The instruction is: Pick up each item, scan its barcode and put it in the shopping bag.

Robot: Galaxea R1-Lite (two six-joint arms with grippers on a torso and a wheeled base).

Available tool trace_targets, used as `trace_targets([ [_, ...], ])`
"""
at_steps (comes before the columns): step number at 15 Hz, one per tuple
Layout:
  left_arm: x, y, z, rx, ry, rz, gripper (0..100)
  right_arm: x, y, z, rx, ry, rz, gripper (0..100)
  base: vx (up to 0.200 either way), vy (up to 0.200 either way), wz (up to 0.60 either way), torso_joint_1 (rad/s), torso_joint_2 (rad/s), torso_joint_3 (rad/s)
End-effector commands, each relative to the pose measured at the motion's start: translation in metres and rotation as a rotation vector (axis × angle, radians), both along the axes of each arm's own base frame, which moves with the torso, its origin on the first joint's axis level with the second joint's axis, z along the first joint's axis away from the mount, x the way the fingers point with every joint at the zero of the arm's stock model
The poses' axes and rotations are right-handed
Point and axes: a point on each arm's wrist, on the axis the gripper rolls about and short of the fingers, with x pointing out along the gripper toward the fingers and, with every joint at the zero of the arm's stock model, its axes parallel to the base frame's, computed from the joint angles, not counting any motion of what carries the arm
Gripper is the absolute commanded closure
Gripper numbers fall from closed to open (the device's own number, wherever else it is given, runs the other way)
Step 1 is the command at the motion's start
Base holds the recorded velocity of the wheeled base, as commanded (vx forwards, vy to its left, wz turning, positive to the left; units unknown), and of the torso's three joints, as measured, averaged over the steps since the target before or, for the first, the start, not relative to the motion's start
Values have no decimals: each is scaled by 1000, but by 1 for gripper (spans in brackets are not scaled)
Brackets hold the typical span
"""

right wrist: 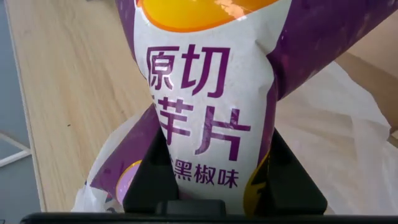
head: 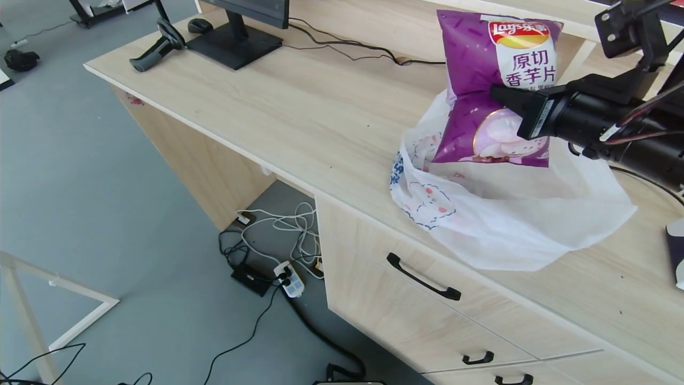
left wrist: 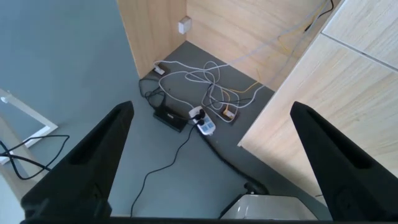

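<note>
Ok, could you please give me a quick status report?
Right hand shut on chip bag, at shopping bag opening. Left hand open, over floor. Nothing in the way.

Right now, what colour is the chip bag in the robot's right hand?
The chip bag is purple with a white centre panel, best seen in the head view.

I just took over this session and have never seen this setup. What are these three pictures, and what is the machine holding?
It is a two-armed robot with a pincer on each arm. The large picture comes from its head, looking down at a wooden desk. The right gripper is clamped on a purple chip bag, held at the mouth of the white shopping bag. A handheld scanner lies at the desk's far corner near a monitor stand. The other two pictures come from wrist cameras. The right one sees the chip bag between its fingers. The left gripper is open and empty, above floor cables.
</note>
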Motion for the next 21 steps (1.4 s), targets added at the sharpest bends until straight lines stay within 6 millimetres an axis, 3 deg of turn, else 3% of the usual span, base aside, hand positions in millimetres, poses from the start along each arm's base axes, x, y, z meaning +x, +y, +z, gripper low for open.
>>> trace_targets([
  [1, 0, 0, 0, -2, -2, 0, 0, 15, -6, -13, -12, 29, -31, 100, 0, 0, 0, 0, 0, 0],
  [5, 0, 0, 0, -2, -2, 0, 0, 5, -37, -16, -2, -5, -127, 100, 0, 0, 0, 0, 0, 0],
  [8, 0, 0, 0, -2, -2, 0, 0, -16, -65, -33, -8, 21, -188, 100, 0, 0, 0, 0, 0, 0],
  [10, 0, 0, 0, -2, -2, 0, 0, -25, -65, -40, -24, 39, -166, 100, 0, 0, 0, 0, 0, 0],
  [11, 0, 0, 0, 0, -1, -3, 0, -37, -53, -53, -75, 66, -116, 100, 0, 0, 0, 0, 0, 0],
  [14, 0, 0, 0, 0, -2, -1, 0, -50, -11, -63, -114, 81, 52, 100, 0, 0, 0, 0, 0, 0],
  [17, 0, 0, 0, -2, -2, 0, 0, -49, -8, -76, -122, 130, 64, 100, 0, 0, 0, 0, 0, 0],
  [20, 0, 0, 0, -2, -2, 0, 0, -40, -10, -68, -96, 114, 42, 100, 0, 0, 0, 0, 0, 0],
  [21, 0, 0, 0, -2, -2, -1, 0, -39, -12, -66, -92, 109, 36, 0, 0, 0, 0, 0, 0, 0],
])
